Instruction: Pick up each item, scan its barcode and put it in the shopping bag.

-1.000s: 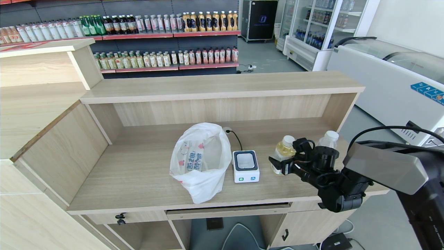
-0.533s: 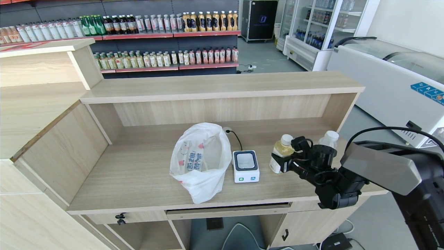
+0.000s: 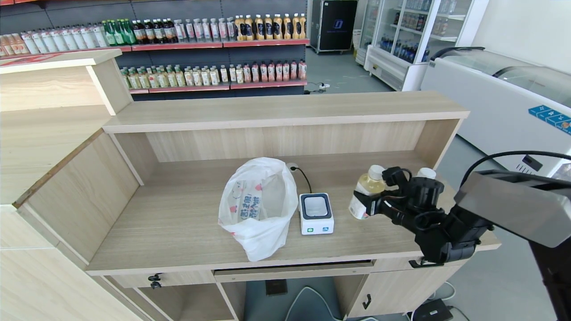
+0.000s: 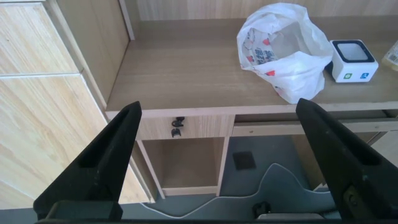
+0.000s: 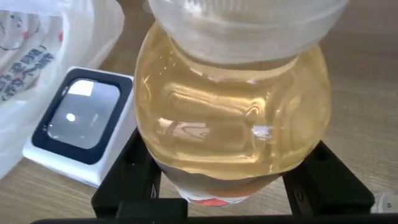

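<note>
A bottle of yellow drink (image 3: pixel 369 185) with a white cap is held tilted just above the counter (image 3: pixel 178 223), right of the scanner (image 3: pixel 316 213). My right gripper (image 3: pixel 363 203) is shut on its lower body. In the right wrist view the bottle (image 5: pixel 230 112) sits between the black fingers (image 5: pixel 124 183), with the scanner (image 5: pixel 78 124) and the bag (image 5: pixel 37 37) beyond it. The white shopping bag (image 3: pixel 258 205) stands open left of the scanner. My left gripper (image 4: pixel 217 109) is open in front of the counter, higher than its top, holding nothing.
A second bottle with a white cap (image 3: pixel 427 173) stands behind my right gripper. The counter has a raised back shelf (image 3: pixel 285 111) and side walls. The scanner's cable (image 3: pixel 305 178) runs to the back. Bare counter lies left of the bag (image 4: pixel 283 46).
My right gripper has lifted the yellow bottle slightly off the counter and tilted it, rising a little. The bag and scanner have not moved.
</note>
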You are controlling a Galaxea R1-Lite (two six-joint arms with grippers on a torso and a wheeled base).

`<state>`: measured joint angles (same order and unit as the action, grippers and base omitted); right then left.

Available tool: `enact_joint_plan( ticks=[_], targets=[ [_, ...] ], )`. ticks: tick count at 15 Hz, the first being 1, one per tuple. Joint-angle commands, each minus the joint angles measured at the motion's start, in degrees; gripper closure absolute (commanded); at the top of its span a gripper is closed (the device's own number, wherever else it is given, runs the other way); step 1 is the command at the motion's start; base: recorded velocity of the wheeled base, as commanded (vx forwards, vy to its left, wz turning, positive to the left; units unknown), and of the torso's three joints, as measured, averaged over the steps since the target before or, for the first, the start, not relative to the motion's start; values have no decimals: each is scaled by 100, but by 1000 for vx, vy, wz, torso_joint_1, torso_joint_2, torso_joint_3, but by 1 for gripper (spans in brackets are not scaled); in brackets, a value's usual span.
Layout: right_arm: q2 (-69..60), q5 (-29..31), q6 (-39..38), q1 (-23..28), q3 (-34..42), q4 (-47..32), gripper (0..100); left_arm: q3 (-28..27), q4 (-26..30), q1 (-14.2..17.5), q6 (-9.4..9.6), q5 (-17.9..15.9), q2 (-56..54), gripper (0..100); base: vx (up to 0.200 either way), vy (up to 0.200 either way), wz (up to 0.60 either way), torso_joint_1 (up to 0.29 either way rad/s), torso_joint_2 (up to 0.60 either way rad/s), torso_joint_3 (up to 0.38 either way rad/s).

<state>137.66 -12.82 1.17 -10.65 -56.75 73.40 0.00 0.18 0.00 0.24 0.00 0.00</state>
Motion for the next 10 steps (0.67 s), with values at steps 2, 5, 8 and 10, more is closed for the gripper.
enact_joint_plan(
  ticks=[2,5,8,10],
  targets=[
    [-2990,-669,-1189,-51,779,-1689,100,0,-1,0,2,0,0,0,0,0,0,0,0,0],
    [-4520,-1943,-2024,-16,1008,-2910,100,0,-1,0,2,0,0,0,0,0,0,0,0,0],
    [-5557,-3499,-2306,99,1808,-3332,100,0,-1,0,2,0,0,0,0,0,0,0,0,0],
    [-6058,-4070,-2297,134,2273,-3350,100,0,-1,0,2,0,0,0,0,0,0,0,0,0]
  ],
)
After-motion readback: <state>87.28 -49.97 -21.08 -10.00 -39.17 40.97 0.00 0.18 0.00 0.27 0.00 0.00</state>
